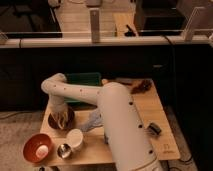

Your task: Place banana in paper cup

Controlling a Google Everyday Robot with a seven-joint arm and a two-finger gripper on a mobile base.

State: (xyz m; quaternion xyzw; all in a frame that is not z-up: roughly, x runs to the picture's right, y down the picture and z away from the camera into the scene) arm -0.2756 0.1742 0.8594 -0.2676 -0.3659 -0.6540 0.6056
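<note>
The banana (63, 121) seems to lie in the dark bowl (52, 121) at the left of the frame, under my end effector (60, 115). It is partly open, but I cannot tell if it grips. The paper cup (75, 138) just below shows no banana, so lifting and placing are not yet done.

A light wooden table (150, 106) stands on grey floor (19, 131). Behind its far edge runs a dark partition (130, 62) topped by a pale rail (135, 40) with upright posts (95, 24). Beyond is brighter flooring (75, 20).
</note>
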